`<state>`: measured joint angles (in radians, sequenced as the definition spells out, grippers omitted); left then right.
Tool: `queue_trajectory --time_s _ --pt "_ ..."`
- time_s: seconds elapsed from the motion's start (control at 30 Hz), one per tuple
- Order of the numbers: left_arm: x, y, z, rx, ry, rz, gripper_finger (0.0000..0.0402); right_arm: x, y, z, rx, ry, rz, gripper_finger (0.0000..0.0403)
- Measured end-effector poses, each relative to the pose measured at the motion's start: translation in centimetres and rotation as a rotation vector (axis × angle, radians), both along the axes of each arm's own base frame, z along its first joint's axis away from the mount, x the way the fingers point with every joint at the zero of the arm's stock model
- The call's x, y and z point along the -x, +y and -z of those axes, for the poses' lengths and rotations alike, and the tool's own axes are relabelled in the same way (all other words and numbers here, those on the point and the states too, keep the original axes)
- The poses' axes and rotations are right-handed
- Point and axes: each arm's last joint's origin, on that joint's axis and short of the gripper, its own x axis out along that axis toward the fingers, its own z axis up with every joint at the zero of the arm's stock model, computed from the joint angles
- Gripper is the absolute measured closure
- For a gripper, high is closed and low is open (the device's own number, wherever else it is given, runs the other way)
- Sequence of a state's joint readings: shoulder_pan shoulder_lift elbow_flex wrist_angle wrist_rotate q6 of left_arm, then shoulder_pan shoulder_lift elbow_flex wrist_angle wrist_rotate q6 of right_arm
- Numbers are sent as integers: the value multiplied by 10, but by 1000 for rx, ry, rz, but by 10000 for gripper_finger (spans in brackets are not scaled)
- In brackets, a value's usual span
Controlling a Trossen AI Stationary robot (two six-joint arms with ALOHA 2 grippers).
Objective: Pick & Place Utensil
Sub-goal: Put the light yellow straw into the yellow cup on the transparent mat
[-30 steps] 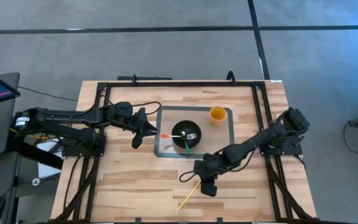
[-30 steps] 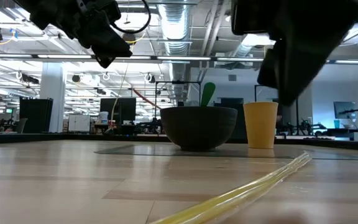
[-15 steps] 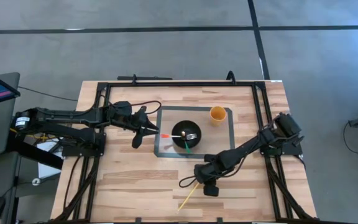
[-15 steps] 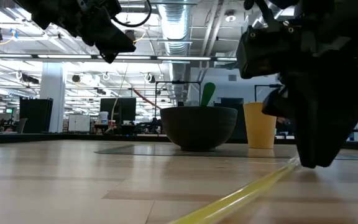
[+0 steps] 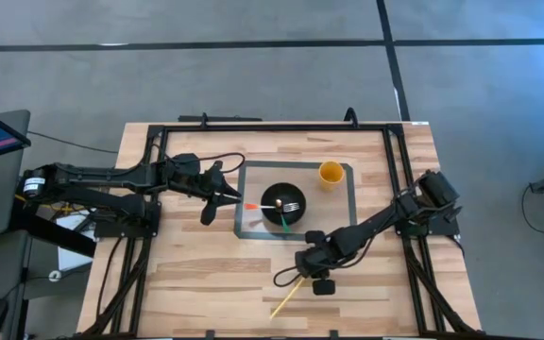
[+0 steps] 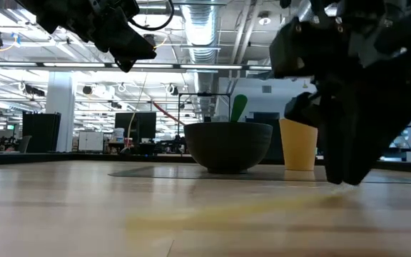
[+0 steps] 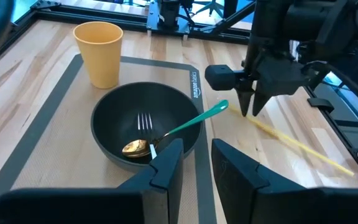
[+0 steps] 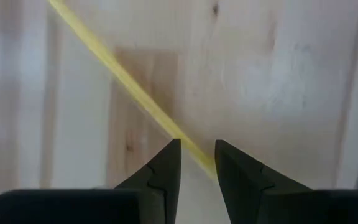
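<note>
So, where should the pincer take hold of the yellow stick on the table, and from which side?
Probably from straight above, near its end closest to the mat. The yellow stick lies flat and thin on the wood, so fingers must straddle it crosswise. The right pincer is already there, its fingers either side.

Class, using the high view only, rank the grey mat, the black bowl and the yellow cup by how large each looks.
1. Grey rectangular mat
2. Round black bowl
3. Yellow cup

All sit at table level, so nearness hardly matters.

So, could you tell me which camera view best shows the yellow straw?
The right wrist view: the yellow straw runs between the right gripper fingers. The left wrist view shows it whole but distant, the high view thin, the low view blurred.
</note>
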<state>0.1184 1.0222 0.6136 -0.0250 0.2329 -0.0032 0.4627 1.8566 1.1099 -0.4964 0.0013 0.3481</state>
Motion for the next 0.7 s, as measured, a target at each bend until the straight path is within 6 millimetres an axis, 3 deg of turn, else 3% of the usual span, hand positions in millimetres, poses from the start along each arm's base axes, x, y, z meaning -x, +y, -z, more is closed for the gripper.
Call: queue_trajectory --time_s 0.47,0.7 --pt "0 0 0 1 0 0 317 2 -2 12 102 39 -147 324" --pt "0 0 0 1 1 0 317 2 -2 14 126 34 -153 386"
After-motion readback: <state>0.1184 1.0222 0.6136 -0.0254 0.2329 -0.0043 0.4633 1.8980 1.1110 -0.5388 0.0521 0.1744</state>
